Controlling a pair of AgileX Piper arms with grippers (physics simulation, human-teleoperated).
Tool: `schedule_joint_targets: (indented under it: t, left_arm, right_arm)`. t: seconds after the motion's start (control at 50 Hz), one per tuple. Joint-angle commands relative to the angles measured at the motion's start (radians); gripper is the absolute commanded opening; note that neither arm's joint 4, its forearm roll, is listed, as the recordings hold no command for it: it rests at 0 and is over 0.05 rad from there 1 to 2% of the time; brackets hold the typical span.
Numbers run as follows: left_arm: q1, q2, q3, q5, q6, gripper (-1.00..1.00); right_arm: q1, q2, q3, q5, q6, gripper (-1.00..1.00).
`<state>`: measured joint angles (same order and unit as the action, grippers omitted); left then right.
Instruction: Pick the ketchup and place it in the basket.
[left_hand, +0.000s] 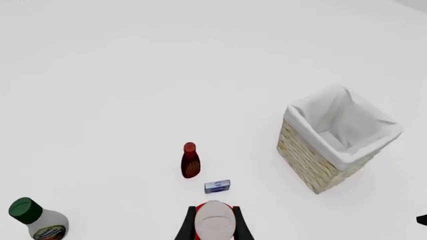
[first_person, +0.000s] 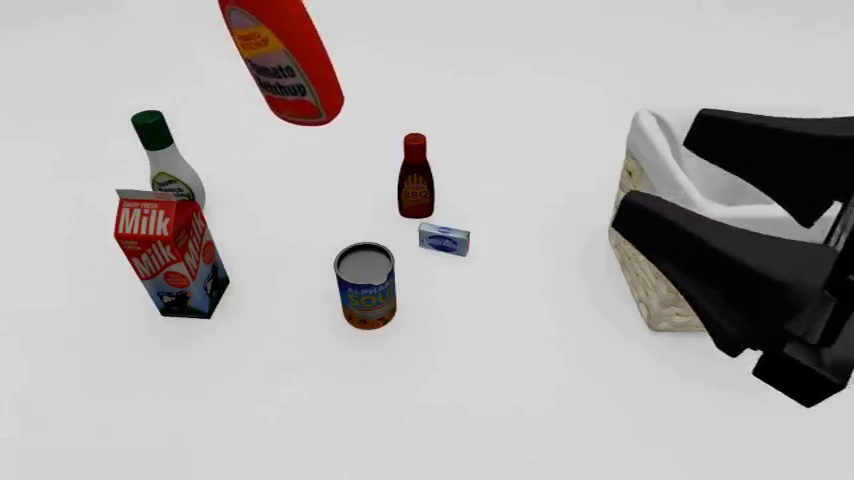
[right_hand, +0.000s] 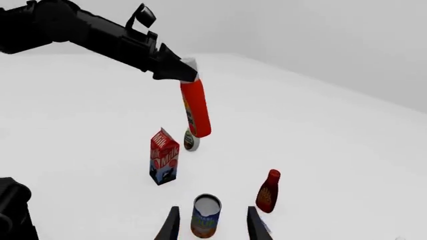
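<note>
In the front view, the right arm is filling the right edge of the frame, dark links crossing in front of the basket (first_person: 651, 300). Its wrist view is showing the right gripper (right_hand: 212, 226) with its jaws standing wide apart and holding nothing, a soup can (first_person: 364, 286) showing between them on the table below.

Moving farther up the frame, the milk carton (first_person: 170, 256) is standing at the left, a small blue box (first_person: 443, 239) near the centre, then the dark bottle (first_person: 415, 177) and the green-capped bottle (first_person: 166, 161) behind.

At the upper left, the ketchup (first_person: 282, 62) is hanging in the air, clear of the table, cap upward out of frame. The right wrist view is showing the left gripper (right_hand: 180, 70) clamped on its white cap, the bottle dangling below.

By my reading, the pick is done and the carry is in hand. The next move is calling for a handover, the bottle shifting only a little toward the right of the frame to meet the right gripper. The right arm is sitting close to the basket and is to come in, jaws open, and take the bottle.
</note>
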<state>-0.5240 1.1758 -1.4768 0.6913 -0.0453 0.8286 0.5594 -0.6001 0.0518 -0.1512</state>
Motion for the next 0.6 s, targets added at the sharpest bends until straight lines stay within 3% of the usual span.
schedule_joint_targets:
  t: [0.02,0.36,0.6]
  left_arm:
    - [-0.03,0.005,-0.02,0.016,0.026,-1.0]
    - [-0.051,-0.005,-0.003,0.02,0.052,-1.0]
    - [-0.061,-0.014,0.022,0.009,0.047,-1.0]
  right_arm:
    - [0.058,0.09,-0.016,-0.048,-0.013,1.0]
    - [0.08,0.251,-0.053,-0.122,-0.089,1.0]
    - [0.055,0.338,-0.115,-0.16,-0.101,1.0]
